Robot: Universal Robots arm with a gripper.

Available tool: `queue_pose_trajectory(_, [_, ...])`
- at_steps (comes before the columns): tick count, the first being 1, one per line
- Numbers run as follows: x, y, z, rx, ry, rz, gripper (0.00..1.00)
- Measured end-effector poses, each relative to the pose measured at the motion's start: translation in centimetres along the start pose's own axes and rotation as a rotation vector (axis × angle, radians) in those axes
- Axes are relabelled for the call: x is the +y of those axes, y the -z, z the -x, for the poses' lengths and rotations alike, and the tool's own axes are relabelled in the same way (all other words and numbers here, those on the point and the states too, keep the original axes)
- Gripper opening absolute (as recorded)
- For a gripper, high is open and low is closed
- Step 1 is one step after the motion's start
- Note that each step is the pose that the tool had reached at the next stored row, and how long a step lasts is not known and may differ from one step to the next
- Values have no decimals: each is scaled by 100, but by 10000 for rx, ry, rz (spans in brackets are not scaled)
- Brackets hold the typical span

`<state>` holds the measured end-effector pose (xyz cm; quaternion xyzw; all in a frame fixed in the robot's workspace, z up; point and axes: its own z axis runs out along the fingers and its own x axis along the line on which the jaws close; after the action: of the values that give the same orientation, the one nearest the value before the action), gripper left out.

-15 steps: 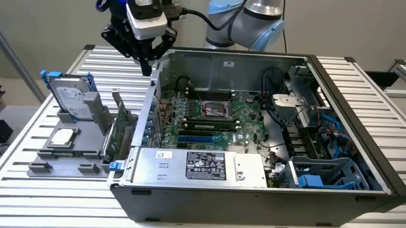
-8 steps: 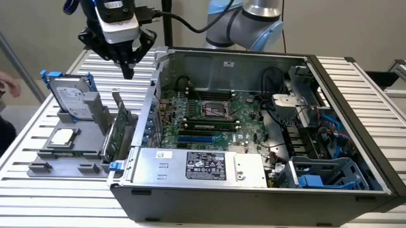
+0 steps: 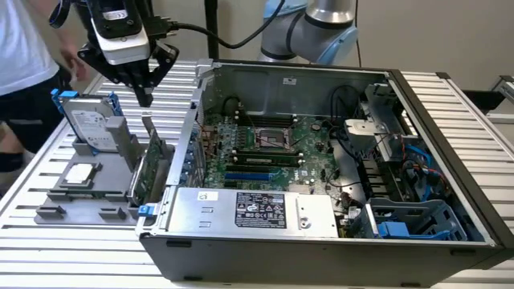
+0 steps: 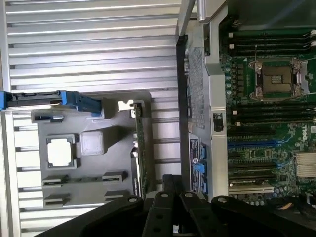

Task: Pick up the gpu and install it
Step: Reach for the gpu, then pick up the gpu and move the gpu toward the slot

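The gpu is a thin green card with a grey metal bracket. It stands on edge in a slot of the grey holder tray, just outside the open computer case. In the wrist view the gpu shows edge-on. My gripper hangs a short way above the card's middle and touches nothing. Its black fingers meet at a narrow tip, shut and empty. My gripper lies a little to the case side of the card.
A silver hard drive in a blue frame leans in the same tray. A processor chip lies flat there. The green motherboard sits inside the case. A person in a white shirt stands at the exterior view's left.
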<state>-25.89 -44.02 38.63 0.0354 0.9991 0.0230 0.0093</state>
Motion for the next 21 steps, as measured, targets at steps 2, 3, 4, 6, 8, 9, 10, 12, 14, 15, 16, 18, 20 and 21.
queue_pose_trajectory(2, [-33,-17,-47,12,-1,0,0])
queue_pose_trajectory(3, [-51,-26,-72,19,-1,-1,0])
queue_pose_trajectory(4, [-70,-36,-98,26,-2,-2,0])
queue_pose_trajectory(6, [-104,-54,-144,39,-2,-3,0])
queue_pose_trajectory(8, [-137,-74,-184,51,-3,-4,0])
queue_pose_trajectory(9, [-152,-85,-201,58,-2,-4,0])
queue_pose_trajectory(10, [-164,-97,-218,65,-3,-5,0])
queue_pose_trajectory(12, [-185,-121,-253,75,-4,-6,0])
queue_pose_trajectory(14, [-197,-149,-300,81,-2,-6,0])
queue_pose_trajectory(15, [-202,-167,-333,80,1,-6,0])
queue_pose_trajectory(16, [-205,-184,-374,81,5,-6,0])
queue_pose_trajectory(18, [-209,-208,-419,79,6,-17,0])
queue_pose_trajectory(20, [-209,-207,-419,82,7,-25,0])
queue_pose_trajectory(21, [-209,-207,-420,82,7,-25,0])
